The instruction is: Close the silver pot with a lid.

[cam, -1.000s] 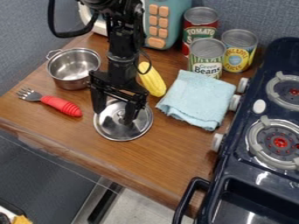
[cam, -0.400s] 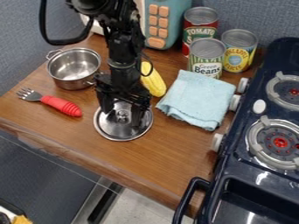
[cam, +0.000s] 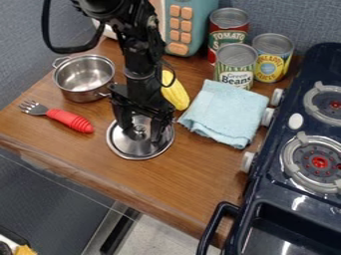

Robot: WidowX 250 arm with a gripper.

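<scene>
Brown wood-grain covers the counter [cam: 193,169] beneath the hand [cam: 141,133], and we see a grey-blue wall [cam: 306,20] behind it, a dark blue stove [cam: 266,174] to its right in our view, and pale floor [cam: 156,234] past the counter's near edge. We count one open silver pot [cam: 83,95] to the hand's left and slightly behind; one silver lid [cam: 136,150] flat under the hand, whose fingers stand apart around its knob; one red-handled fork [cam: 70,121] farther left; one yellow corn cob [cam: 175,94] just behind the hand's right side; one pale blue cloth [cam: 225,114] to its right; three cans [cam: 236,64] beyond that; and two burners [cam: 319,162] farthest right. Compared with the first frame, we find the hand slightly farther right, while pot, lid and fork have stayed put
</scene>
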